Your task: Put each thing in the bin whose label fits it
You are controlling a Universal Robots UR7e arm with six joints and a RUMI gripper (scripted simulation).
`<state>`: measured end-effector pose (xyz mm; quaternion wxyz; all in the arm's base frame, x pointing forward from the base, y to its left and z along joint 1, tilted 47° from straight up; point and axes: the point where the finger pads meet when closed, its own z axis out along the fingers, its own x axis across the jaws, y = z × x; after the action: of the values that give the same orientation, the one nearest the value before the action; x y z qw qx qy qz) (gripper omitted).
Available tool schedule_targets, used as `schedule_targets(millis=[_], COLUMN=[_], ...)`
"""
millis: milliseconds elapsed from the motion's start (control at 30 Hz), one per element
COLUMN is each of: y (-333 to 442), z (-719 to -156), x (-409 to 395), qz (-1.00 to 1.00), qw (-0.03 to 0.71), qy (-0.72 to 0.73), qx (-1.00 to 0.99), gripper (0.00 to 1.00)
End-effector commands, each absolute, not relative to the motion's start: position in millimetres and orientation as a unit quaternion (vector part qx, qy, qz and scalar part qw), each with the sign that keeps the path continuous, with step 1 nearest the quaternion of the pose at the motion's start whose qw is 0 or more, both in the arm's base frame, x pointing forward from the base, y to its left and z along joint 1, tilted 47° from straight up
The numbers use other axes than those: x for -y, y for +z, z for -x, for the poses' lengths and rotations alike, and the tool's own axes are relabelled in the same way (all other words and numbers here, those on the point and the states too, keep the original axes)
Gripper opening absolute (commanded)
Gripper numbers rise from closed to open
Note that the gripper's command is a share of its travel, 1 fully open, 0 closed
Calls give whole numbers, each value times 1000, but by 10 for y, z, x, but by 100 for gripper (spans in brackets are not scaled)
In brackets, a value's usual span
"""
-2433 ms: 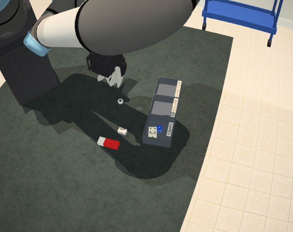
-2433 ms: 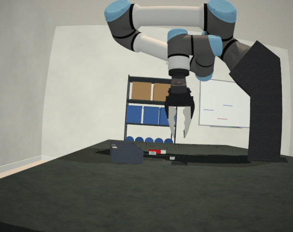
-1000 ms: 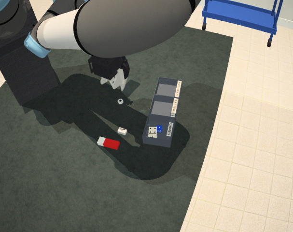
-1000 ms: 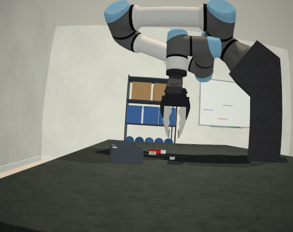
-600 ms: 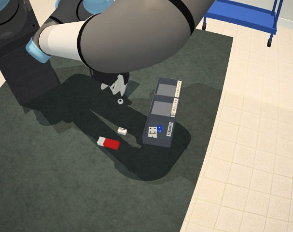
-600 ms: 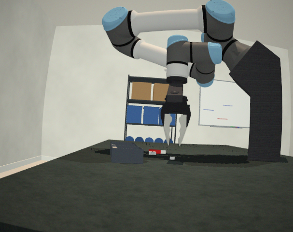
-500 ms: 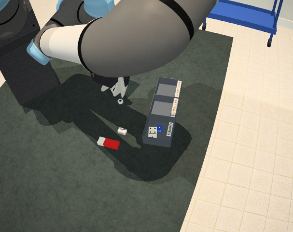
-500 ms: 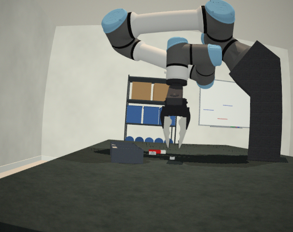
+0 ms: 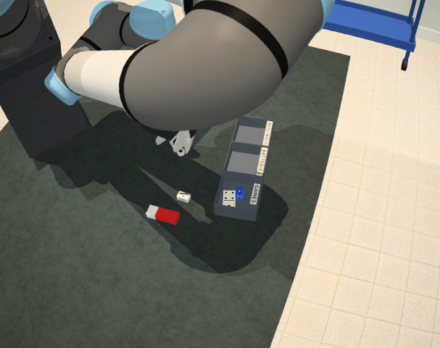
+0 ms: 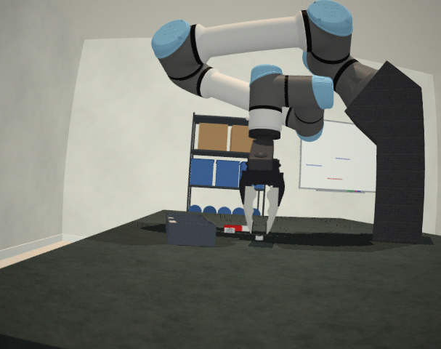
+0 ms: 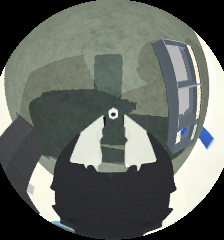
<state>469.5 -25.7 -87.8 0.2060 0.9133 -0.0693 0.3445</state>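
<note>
A small white hex nut (image 9: pixel 180 151) lies on the dark mat; it also shows in the wrist view (image 11: pixel 112 114) and low in the exterior view (image 10: pixel 259 237). My gripper (image 10: pixel 259 230) points straight down just above the nut, one finger on each side; the fingers stand a little apart and hold nothing. The arm hides most of the gripper (image 9: pixel 175 143) in the top view. A row of three grey bins (image 9: pixel 246 168) stands to the right, the near one labelled GAMES and the middle one BATTERIES. The GAMES bin holds a domino (image 9: pixel 228 197) and a blue die (image 9: pixel 239 193).
A small white piece (image 9: pixel 183 196) and a red and white block (image 9: pixel 162 214) lie on the mat in front of the nut, left of the bins. The robot's dark pedestal (image 9: pixel 28 85) stands at the back left. The mat's edge (image 9: pixel 317 187) runs along the right.
</note>
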Motion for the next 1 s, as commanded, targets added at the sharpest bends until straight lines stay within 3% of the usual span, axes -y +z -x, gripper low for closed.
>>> schedule_targets(millis=[0,633,667,967], y=[-923,-955,-955,-955], z=[-4736,-4752,-4752,-4752], x=[291,310,310,310], qz=[-913,-913,-913,-913], qw=[206,206,206,206], qy=[345,344,344,344], qx=[70,69,69,69], gripper=[18,18,0,0])
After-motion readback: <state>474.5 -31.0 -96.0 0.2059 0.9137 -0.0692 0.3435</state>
